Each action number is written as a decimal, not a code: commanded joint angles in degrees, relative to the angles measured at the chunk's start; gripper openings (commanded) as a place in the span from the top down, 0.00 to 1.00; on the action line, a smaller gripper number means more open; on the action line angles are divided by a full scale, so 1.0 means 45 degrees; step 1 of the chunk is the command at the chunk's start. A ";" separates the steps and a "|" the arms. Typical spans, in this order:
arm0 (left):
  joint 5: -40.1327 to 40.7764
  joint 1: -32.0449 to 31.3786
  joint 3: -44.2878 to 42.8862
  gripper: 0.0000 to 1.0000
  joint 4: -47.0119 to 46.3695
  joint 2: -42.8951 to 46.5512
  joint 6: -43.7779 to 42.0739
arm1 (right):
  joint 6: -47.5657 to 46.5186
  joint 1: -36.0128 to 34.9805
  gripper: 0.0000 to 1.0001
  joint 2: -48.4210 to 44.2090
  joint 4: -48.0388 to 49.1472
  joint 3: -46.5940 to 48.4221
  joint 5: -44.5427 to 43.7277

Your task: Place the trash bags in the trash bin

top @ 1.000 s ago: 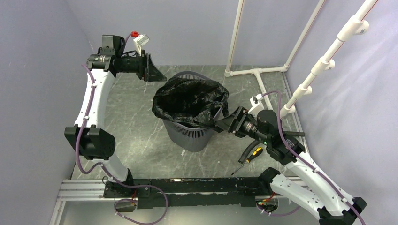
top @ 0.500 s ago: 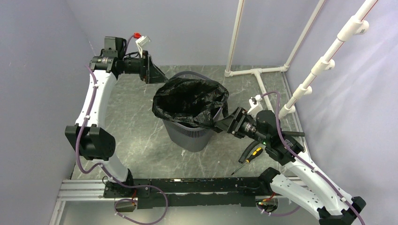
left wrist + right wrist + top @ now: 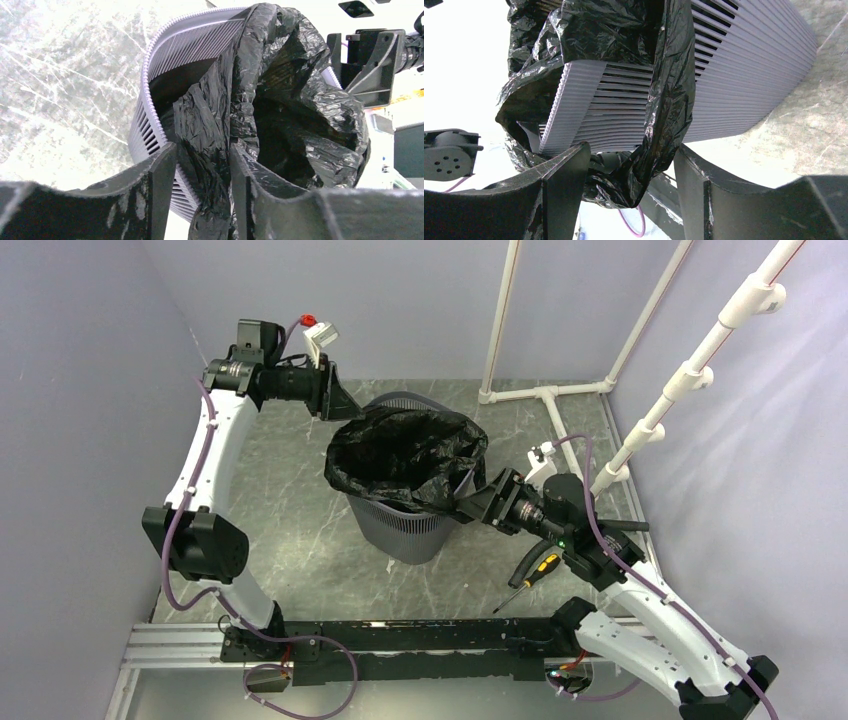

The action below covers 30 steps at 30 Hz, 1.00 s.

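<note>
The dark grey mesh trash bin (image 3: 400, 525) stands mid-floor with a glossy black trash bag (image 3: 405, 452) crumpled in its mouth and draped over its rim. My left gripper (image 3: 343, 408) is at the bin's far-left rim. In the left wrist view the left gripper (image 3: 202, 150) straddles the rim (image 3: 150, 75) and a strip of bag (image 3: 210, 125), with a gap still showing beside one finger. My right gripper (image 3: 470, 502) is at the right side of the bin. Close up, the right gripper (image 3: 631, 150) stands open around a hanging fold of bag (image 3: 669, 115) outside the bin wall (image 3: 744, 75).
A screwdriver with a yellow and black handle (image 3: 538, 570) lies on the floor by the right arm. White pipes (image 3: 545, 392) run along the back right corner. Walls close in left, back and right. A black rail (image 3: 400, 635) crosses the near edge.
My left gripper has moved right, up to the bin's far-left rim, and its jaws have narrowed. The right arm has barely shifted.
</note>
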<state>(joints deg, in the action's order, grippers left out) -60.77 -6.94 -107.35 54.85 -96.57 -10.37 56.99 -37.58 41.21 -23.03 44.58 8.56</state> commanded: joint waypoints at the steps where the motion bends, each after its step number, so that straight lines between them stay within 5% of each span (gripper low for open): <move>1: 0.0107 -0.0040 0.0309 0.55 -0.1127 0.0524 0.0399 | -0.0048 -0.0008 0.34 -0.0173 0.0403 -0.0003 0.0032; 18: -0.0052 -0.0040 0.1840 0.93 -0.2806 0.0096 0.1706 | -0.0193 -0.0008 0.38 -0.0199 0.0309 -0.0081 0.0045; 24: -0.0097 -0.0040 0.3191 0.96 -0.3906 0.0445 0.2210 | -0.0443 -0.0008 0.62 0.0002 0.0318 -0.0082 0.0293; 30: 0.0244 -0.0024 0.4129 0.96 -0.4574 0.0842 0.3033 | -0.0764 -0.0008 0.76 0.0663 0.0081 -0.0045 0.0559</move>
<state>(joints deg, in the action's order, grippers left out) -63.44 -7.01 -92.49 32.69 -93.08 1.37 55.35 -37.58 42.48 -23.11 44.36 9.56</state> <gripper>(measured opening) 0.050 0.273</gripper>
